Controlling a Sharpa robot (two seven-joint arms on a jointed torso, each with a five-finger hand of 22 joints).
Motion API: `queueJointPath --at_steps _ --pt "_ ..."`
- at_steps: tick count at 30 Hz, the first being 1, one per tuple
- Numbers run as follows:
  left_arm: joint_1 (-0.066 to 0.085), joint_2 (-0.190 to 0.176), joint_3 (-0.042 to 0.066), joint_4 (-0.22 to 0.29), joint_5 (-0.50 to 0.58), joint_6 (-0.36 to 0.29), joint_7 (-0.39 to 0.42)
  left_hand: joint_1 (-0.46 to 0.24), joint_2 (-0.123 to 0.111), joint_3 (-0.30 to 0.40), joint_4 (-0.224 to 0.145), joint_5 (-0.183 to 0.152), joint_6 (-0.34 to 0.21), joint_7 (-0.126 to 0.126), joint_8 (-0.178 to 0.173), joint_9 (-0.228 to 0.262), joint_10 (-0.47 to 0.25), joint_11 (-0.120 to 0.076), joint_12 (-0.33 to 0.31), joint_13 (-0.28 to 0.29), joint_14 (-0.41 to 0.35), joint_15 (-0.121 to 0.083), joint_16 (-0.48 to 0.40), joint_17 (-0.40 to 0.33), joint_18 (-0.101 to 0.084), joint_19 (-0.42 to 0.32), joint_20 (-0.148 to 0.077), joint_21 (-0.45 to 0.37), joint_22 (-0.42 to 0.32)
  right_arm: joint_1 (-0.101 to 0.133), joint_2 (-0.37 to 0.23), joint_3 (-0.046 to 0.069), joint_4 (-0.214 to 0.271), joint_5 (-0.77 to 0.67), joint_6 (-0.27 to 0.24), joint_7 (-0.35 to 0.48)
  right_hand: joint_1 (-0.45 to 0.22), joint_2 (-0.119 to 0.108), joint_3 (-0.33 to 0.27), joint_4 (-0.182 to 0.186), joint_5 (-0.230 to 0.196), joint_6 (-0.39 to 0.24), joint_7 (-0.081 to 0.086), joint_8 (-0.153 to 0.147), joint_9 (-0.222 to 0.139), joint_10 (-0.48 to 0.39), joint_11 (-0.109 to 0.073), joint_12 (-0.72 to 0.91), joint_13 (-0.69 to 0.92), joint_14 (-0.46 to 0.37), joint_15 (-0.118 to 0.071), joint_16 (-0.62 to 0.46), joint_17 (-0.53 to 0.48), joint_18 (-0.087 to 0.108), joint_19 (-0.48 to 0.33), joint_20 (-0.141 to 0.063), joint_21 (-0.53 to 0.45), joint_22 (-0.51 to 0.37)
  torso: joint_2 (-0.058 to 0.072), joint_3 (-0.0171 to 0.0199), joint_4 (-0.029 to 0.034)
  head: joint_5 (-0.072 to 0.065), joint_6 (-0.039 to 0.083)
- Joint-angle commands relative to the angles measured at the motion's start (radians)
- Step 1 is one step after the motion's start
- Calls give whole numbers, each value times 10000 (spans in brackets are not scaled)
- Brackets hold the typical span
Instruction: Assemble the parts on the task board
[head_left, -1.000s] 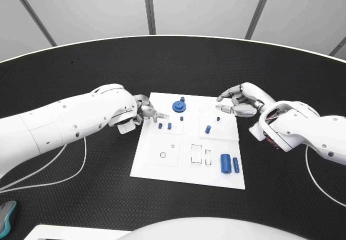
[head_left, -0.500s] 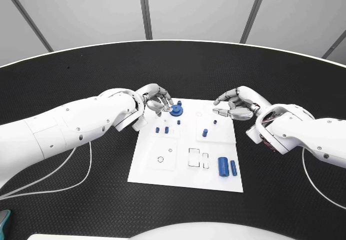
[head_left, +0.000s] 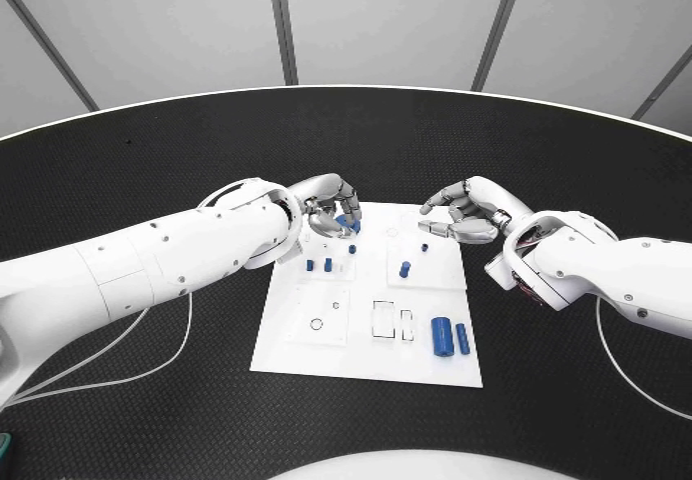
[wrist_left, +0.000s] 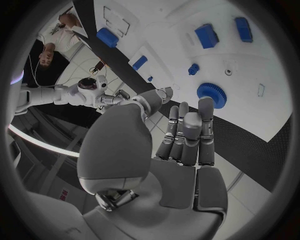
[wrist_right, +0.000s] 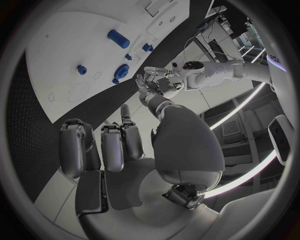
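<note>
The white task board (head_left: 296, 350) lies in the middle of the table. A blue gear (head_left: 346, 222) stands near its far edge, and my left hand (head_left: 326, 203) hovers right over it with fingers stretched out and nothing in them. In the left wrist view the fingertips (wrist_left: 205, 106) end just short of the gear (wrist_left: 211, 94). Small blue pegs (head_left: 317, 265) stand mid-board, with two blue cylinders (head_left: 451, 337) near the right edge. My right hand (head_left: 462, 215) hangs at the board's far right corner, fingers loosely bent and holding nothing.
Black table (head_left: 173, 400) surrounds the board on all sides. White cables (head_left: 159, 345) trail across it near my left arm. Rectangular and round recesses (head_left: 382, 320) mark the near half of the board.
My left hand has moved from the board's left edge toward the far side and now sits over the blue gear. The right hand has hardly moved. The camera has shifted.
</note>
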Motion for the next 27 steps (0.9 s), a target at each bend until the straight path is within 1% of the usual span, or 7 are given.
queueJointPath --at_steps 1,5,8,15,18,24,27 --pt "-9 67 -121 -40 -780 -166 27 -44 -70 -66 -160 10 168 0 -82 -135 185 16 -172 -234 162 -8 161 100 151 -313 -37 -369 -209 0 4 0 7 0 0 5 -1 -31 24 20 38 -63 -6 46 -8 -4 -67 -61 1105 730 -55 -46 1269 178 379 -74 -35 1146 -6 -19 12 -33 8" --pt "-108 92 -202 -77 -1302 -689 76 -91 -28 -75 -250 132 376 -28 -92 -245 416 -25 -250 -407 562 -43 497 670 160 -106 -67 -466 -337 0 4 0 8 0 1 9 -1 -31 24 20 38 -63 -6 46 -8 -4 -67 -61 1105 730 -55 -46 1269 178 379 -74 -35 1146 -7 -26 24 -49 14" --pt "-223 98 -233 -124 -1639 -1205 149 -118 -61 -92 -276 146 410 -40 -100 -273 455 -35 -271 -446 623 -50 547 739 160 -56 -77 -479 -361 0 5 0 4 0 4 12 -1 -31 24 20 38 -63 -6 46 -8 -4 -67 -61 1105 730 -55 -46 1269 178 379 -74 -35 1146 -23 -19 38 -66 10" --pt "-366 114 -254 -142 -2077 -1838 225 -113 -64 -70 -348 160 498 -69 -109 -327 555 -64 -306 -523 759 -77 654 900 160 53 -103 -485 -398 0 14 0 -12 0 12 19 -1 -31 24 20 38 -63 -6 46 -8 -4 -67 -61 1105 730 -55 -46 1269 178 379 -74 -35 1146 -22 -12 23 -76 25" --pt "-400 131 -256 -130 -2230 -1890 218 -124 -72 -72 -358 154 515 -75 -111 -338 573 -69 -314 -537 768 -82 661 896 160 71 -108 -487 -406 0 20 0 -28 0 16 24 -1 -31 24 20 38 -63 -6 46 -8 -4 -67 -61 1105 730 -55 -46 1269 178 379 -74 -35 1146 -22 -10 22 -78 39" --pt "-471 177 -259 -114 -2532 -1655 120 -151 -79 -77 -391 144 597 -112 -101 -366 635 -97 -336 -582 842 -101 722 990 159 123 -123 -493 -427 -1 28 0 -44 0 21 31 -1 -31 24 20 38 -63 -6 46 -8 -4 -67 -61 1105 730 -55 -46 1269 178 379 -74 -35 1146 -24 9 20 -84 37" --pt "-545 194 -259 -113 -2707 -1559 60 -157 -77 -69 -419 143 649 -133 -99 -387 689 -117 -348 -612 923 -118 792 1124 159 160 -138 -490 -437 -1 31 0 -51 0 21 33 -1 -31 24 20 38 -63 -6 46 -8 -4 -67 -61 1105 730 -55 -46 1269 178 379 -74 -35 1146 -23 1 35 -102 48"
